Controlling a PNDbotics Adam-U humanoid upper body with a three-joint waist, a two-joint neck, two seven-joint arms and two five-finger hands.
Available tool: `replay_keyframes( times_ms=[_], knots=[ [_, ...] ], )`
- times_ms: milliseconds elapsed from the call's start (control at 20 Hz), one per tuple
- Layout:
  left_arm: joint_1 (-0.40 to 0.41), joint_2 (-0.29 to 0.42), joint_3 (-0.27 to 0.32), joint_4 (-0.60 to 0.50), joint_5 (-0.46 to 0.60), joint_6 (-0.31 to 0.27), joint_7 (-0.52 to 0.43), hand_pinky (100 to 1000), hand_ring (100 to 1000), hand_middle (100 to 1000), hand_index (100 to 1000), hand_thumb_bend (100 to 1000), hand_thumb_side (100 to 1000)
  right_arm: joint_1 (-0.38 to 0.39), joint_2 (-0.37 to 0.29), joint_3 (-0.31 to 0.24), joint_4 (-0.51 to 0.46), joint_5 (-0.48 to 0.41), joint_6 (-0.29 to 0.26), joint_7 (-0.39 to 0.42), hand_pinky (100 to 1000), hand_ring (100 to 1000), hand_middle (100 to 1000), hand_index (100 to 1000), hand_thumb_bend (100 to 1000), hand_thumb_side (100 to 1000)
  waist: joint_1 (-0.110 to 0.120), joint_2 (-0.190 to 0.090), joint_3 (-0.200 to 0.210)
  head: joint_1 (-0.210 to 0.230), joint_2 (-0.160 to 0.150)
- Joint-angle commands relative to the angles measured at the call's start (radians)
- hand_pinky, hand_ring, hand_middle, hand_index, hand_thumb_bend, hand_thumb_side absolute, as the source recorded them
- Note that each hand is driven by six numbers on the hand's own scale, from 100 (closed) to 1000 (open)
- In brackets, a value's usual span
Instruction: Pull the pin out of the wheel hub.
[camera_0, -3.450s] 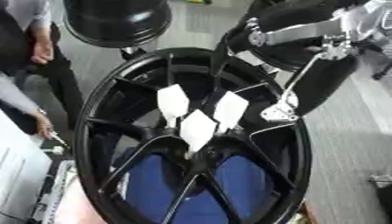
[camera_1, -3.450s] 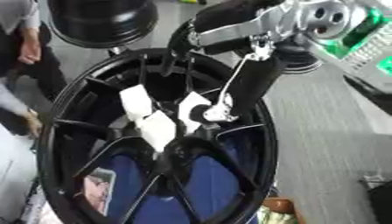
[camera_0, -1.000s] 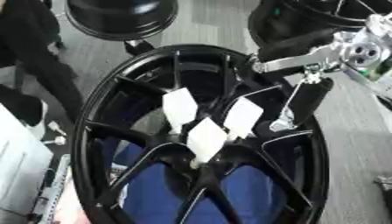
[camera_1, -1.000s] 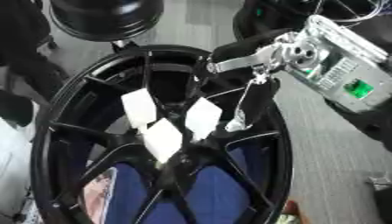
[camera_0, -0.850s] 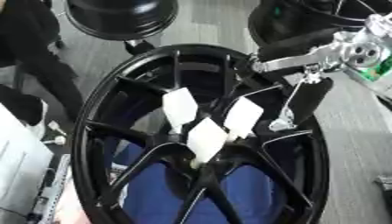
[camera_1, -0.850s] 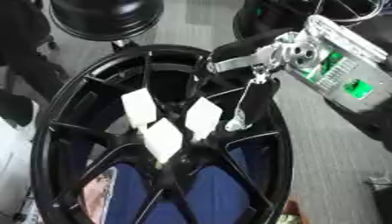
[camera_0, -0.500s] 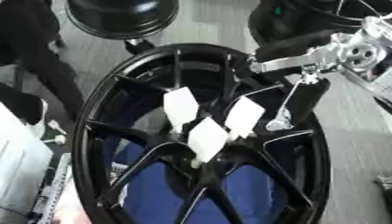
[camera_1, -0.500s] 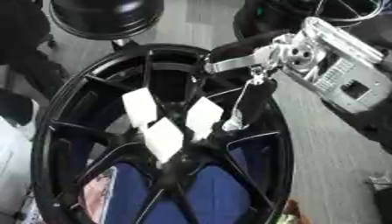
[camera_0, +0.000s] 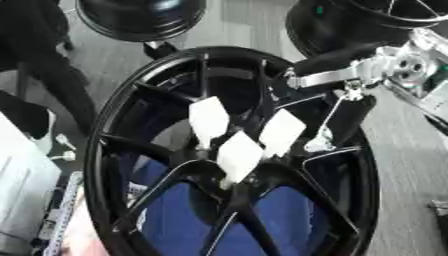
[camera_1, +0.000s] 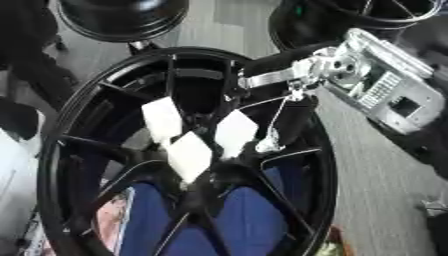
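Note:
A large black wheel hub (camera_0: 112, 117) lies flat and fills the view, its spokes meeting at the centre. Three white diamond-shaped pins stand up near that centre: one at the left (camera_0: 208, 120), one at the right (camera_0: 282, 131), one in front (camera_0: 238, 155). My right arm comes in from the upper right with a silver wrist joint (camera_0: 404, 67). Its black right hand (camera_0: 348, 117) hangs over the spokes on the hub's right side, just right of the right pin and apart from it. A thin silver rod runs down beside the hand to a pale tip (camera_0: 317, 146). How the fingers stand is not visible.
Two more black wheels stand at the far edge, at the top left (camera_0: 140, 17) and top right (camera_0: 350, 25). A person in dark clothes (camera_0: 35, 65) is at the left. Blue material (camera_0: 188, 215) shows under the spokes. A white object (camera_0: 22, 190) lies at the left.
Since 3.5 s ago my right hand has moved down. Over the last second the hand has stayed by the right pin, and all three pins remain in place.

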Motion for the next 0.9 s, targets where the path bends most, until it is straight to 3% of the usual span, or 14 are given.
replay_keyframes(
  times_ms=[50,500,900],
  knots=[
    [-0.013,0.005,0.011,-0.017,0.004,-0.002,0.004,668,719,494,796,100,719,-0.008,-0.03,-0.018,-0.007,-0.022,0.006,-0.01,899,832,728,674,253,184,0.004,-0.016,0.001,-0.003,0.003],
    [-0.01,0.006,0.012,-0.017,0.003,0.0,0.006,669,720,494,796,100,719,-0.008,-0.036,-0.022,-0.014,-0.055,0.034,-0.035,888,788,620,580,160,188,0.003,-0.019,-0.002,-0.002,0.002],
    [-0.007,0.008,0.014,-0.017,0.001,0.001,0.007,670,720,495,796,100,717,-0.021,-0.063,-0.05,-0.046,-0.066,0.076,-0.126,877,754,562,530,100,218,0.004,-0.028,-0.012,0.004,-0.001]
  ],
)
